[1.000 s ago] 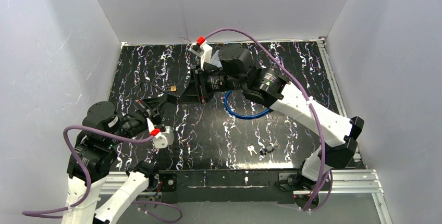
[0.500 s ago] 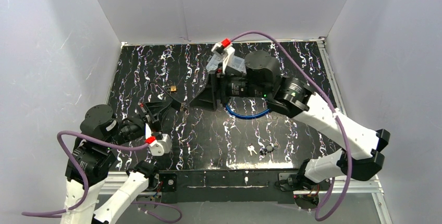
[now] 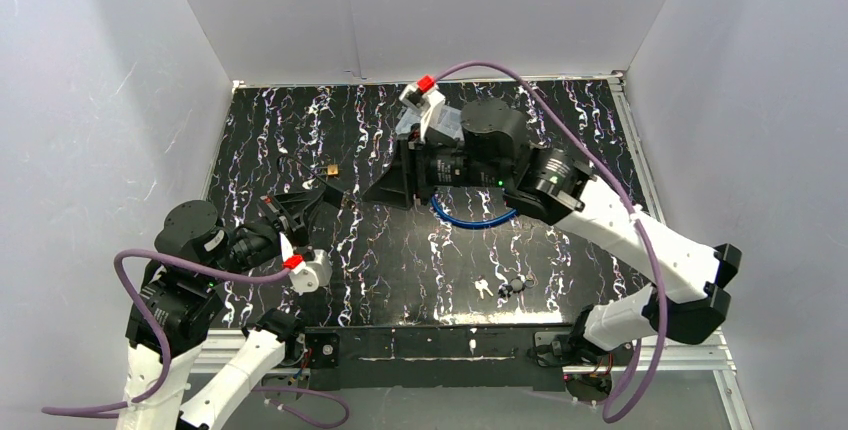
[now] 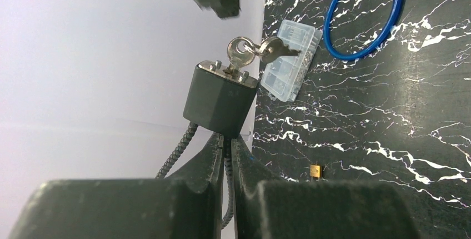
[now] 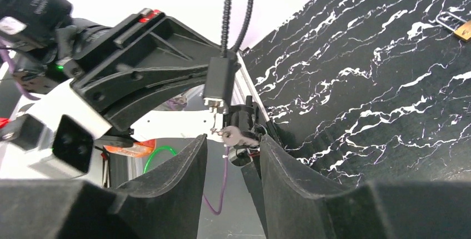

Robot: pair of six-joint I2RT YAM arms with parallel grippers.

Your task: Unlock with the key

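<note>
Key [image 5: 229,134], long axis 12-to-6 below lock [image 5: 218,83], sits at 12 o'clock of the parted right gripper [image 5: 233,142]; left gripper [image 4: 226,147] clamps the cable [image 4: 178,150]

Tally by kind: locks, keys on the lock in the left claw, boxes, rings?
Locks: 2, black cable lock and brass padlock
Keys on it: 2, inserted key and dangling key
Boxes: 1, clear box
Rings: 1, blue ring
Total: 6

No legible text, brand or number on padlock [image 4: 221,104], key [image 4: 239,58], plastic box [image 4: 289,72].
</note>
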